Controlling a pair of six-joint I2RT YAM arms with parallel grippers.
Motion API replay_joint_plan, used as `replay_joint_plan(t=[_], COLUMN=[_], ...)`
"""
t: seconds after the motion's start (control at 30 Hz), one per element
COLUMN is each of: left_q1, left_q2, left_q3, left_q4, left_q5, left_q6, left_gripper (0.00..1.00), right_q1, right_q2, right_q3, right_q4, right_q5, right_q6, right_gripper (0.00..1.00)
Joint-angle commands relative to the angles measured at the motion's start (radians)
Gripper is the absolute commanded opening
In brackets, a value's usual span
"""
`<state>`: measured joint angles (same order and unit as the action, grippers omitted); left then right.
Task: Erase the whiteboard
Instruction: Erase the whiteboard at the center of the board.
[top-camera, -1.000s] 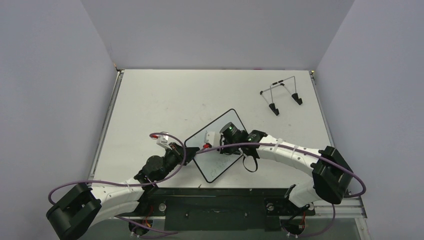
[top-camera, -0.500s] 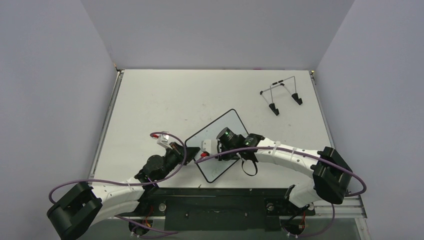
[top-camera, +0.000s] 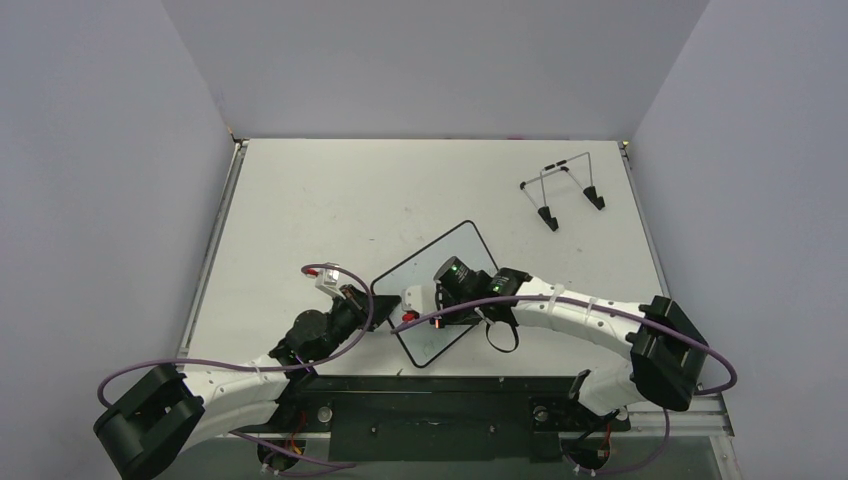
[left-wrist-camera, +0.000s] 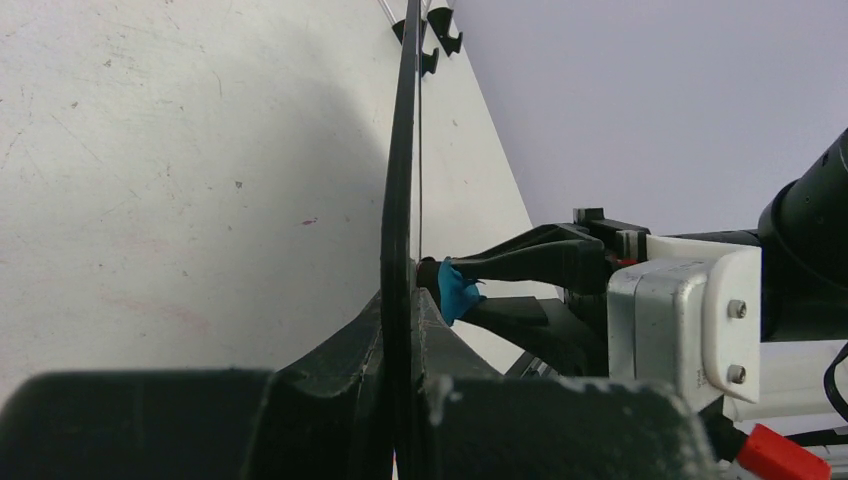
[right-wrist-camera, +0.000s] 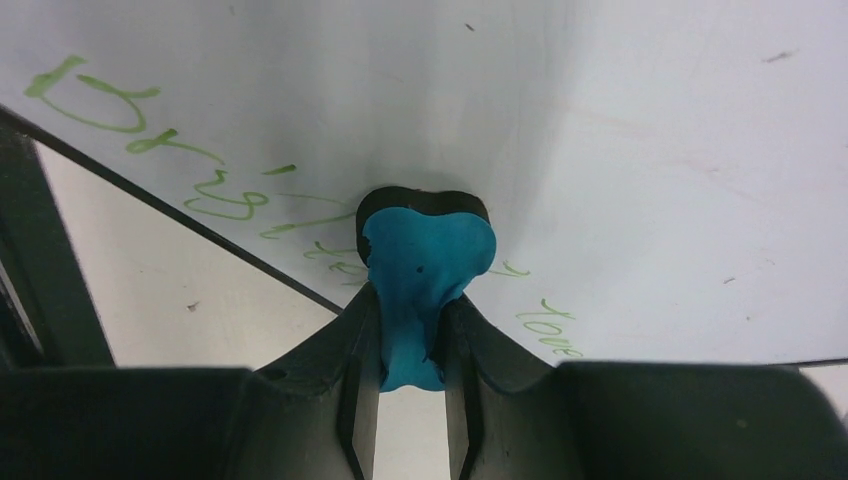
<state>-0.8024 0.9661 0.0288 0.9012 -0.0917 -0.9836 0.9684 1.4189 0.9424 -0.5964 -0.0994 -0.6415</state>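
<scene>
From the top view, the whiteboard (top-camera: 447, 245) sits at a slant on the table (top-camera: 300, 200), near the middle of its near edge. My left gripper (top-camera: 378, 303) is at its left rim and my right gripper (top-camera: 405, 305) is over its middle. The wire stand (top-camera: 565, 190) is well apart, far right. The board is tipped up.

The left wrist view shows the board (left-wrist-camera: 398, 200) edge-on. It is thin and stiff, probably light, with a smooth rim that could slip. The left gripper (left-wrist-camera: 400, 340) has its fingers pinched on that rim, which seems the right hold. The blue eraser (left-wrist-camera: 455, 290) presses on the face.

Only the right wrist view shows the green writing (right-wrist-camera: 150, 130) left to wipe, and the right gripper (right-wrist-camera: 410, 340) fingers clamping the eraser (right-wrist-camera: 425, 260) against the board (right-wrist-camera: 600, 150).
</scene>
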Motion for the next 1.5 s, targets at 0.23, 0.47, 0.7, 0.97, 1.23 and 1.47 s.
replay_joint_plan(t=[0.23,0.47,0.7,0.97,1.23,1.47], left_q1=[0.0,-0.001,0.0,-0.001,0.0,-0.001], left_q2=[-0.031,-0.021,-0.035,-0.015,-0.045,-0.046], left_q3=[0.058,0.055,0.057,0.064,0.053,0.057], left_q4=[0.124,0.139,0.127,0.136,0.124,0.117], left_q5=[0.019,0.019,0.018,0.029,0.019,0.022], left_q6=[-0.011,-0.015,-0.013,-0.011,-0.014,-0.008], left_gripper=[0.0,0.0,0.0,0.0,0.0,0.0], right_q1=[-0.133,0.013,-0.138,-0.023,-0.075,-0.081], right_q2=[-0.018,0.025,0.023,0.031,0.032,0.028], right_q3=[0.004,0.023,0.016,0.011,0.018,0.023], right_q4=[0.106,-0.049,0.112,-0.02,0.039,-0.043], right_q5=[0.095,-0.063,0.19,0.007,0.115,-0.007], right_q6=[0.084,-0.048,0.107,-0.018,0.036,-0.011], right_gripper=[0.0,0.0,0.0,0.0,0.0,0.0])
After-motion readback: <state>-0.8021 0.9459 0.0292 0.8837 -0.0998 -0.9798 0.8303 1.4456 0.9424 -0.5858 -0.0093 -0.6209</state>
